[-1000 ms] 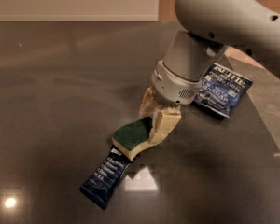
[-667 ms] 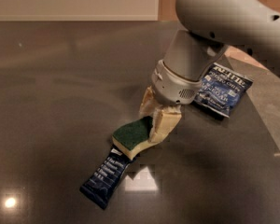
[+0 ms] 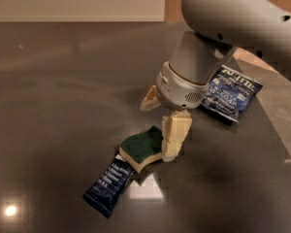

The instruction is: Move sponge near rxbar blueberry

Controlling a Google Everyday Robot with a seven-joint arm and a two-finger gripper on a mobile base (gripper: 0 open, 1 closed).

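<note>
The sponge (image 3: 140, 148), green top over yellow foam, lies flat on the dark table. Its lower left corner touches the upper end of the rxbar blueberry (image 3: 108, 182), a slim navy wrapper with white text. My gripper (image 3: 158, 130) hangs at a slant over the sponge's right side. One beige finger (image 3: 175, 136) stands against the sponge's right edge. The other finger (image 3: 150, 99) is behind the sponge and clear of it. The gripper is open and holds nothing.
A wider blue chip bag (image 3: 230, 92) lies to the right behind the wrist. The table's right edge (image 3: 276, 130) runs diagonally, with a lighter floor beyond it. A bright light reflection (image 3: 146, 188) sits just right of the bar.
My gripper has opened and let go of the sponge. The bar lies where it was, the sponge has settled slightly lower, and the arm has shifted only slightly above them.
</note>
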